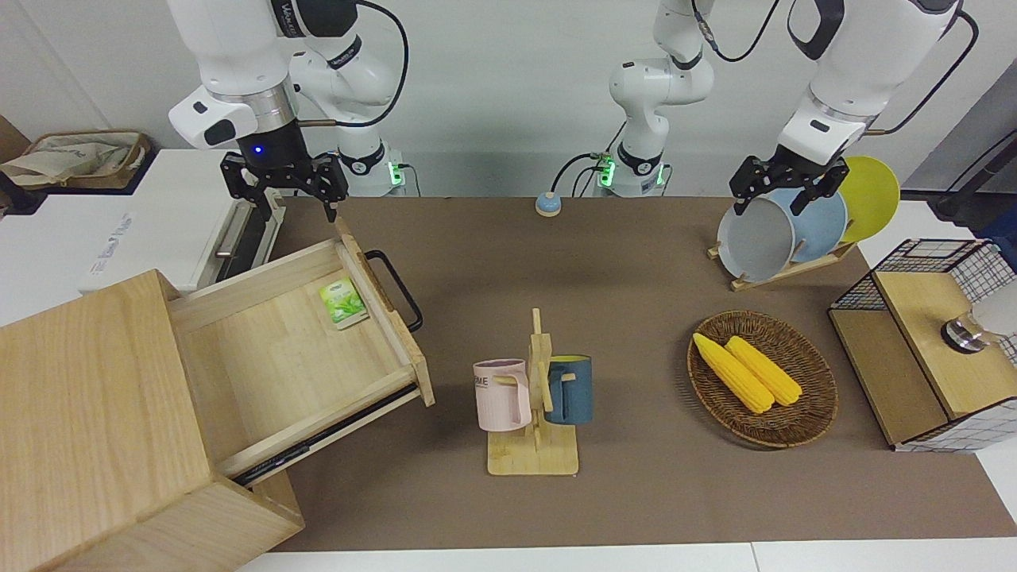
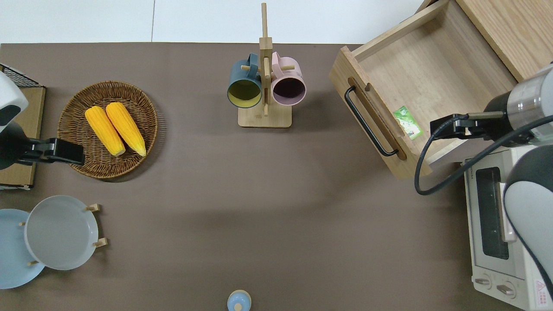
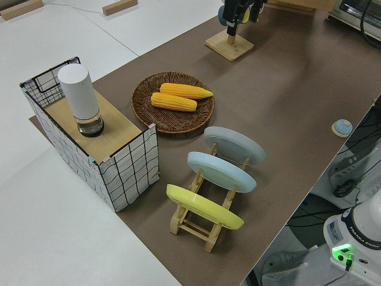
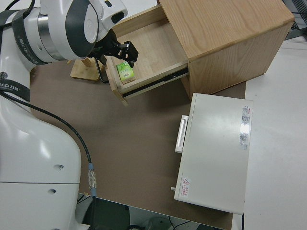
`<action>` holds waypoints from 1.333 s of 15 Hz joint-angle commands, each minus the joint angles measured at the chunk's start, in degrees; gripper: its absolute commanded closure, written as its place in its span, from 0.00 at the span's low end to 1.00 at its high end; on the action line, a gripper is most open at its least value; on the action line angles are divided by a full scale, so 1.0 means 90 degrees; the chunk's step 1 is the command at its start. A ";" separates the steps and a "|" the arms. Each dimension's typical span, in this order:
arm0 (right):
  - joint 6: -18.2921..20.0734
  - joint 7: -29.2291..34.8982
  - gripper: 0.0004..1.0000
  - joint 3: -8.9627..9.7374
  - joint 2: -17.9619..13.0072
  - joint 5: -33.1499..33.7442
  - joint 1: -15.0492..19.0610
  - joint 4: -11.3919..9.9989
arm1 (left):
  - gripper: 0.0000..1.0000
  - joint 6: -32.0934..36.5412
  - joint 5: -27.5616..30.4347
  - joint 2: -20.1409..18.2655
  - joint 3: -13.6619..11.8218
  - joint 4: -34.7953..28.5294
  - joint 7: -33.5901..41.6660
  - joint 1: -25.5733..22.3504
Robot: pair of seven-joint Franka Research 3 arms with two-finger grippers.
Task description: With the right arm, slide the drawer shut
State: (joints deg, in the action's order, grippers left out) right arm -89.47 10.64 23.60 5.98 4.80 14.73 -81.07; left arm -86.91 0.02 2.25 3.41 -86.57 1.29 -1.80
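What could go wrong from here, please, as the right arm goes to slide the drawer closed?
1. The right tool is over the open drawer, inside its front panel, not at the black handle; it must reposition or it may push nothing.
2. The green packet lies just inside the front panel, so a descending tool could hit it.
3. The white oven sits close beside the drawer's corner, leaving the arm little room.

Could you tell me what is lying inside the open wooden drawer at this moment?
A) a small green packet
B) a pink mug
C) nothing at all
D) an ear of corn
A: a small green packet lies on the floor of the open drawer, close to its front panel by the black handle.
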 commanded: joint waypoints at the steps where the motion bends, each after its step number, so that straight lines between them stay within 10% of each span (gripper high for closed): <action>1: 0.0048 -0.0195 0.01 0.0034 -0.0001 -0.0296 0.0091 -0.0035 | 0.01 0.0125 -0.0109 0.0072 0.0041 0.0165 0.0062 -0.0024; 9: 0.0253 -0.0733 0.03 0.0024 -0.0001 -0.0269 0.0092 -0.0035 | 0.01 0.0125 -0.0109 0.0072 0.0041 0.0165 0.0062 -0.0024; 14: 0.0253 -0.0752 0.94 0.0024 -0.0001 -0.0211 0.0102 -0.0025 | 0.01 0.0125 -0.0109 0.0072 0.0041 0.0165 0.0062 -0.0024; 20: 0.0253 -0.0752 1.00 0.0024 -0.0001 -0.0240 0.0082 -0.0006 | 0.01 0.0125 -0.0109 0.0072 0.0041 0.0165 0.0062 -0.0024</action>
State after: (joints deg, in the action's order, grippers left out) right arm -87.60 5.42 23.47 6.08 3.38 14.78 -81.09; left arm -86.91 0.02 2.25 3.41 -86.57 1.29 -1.80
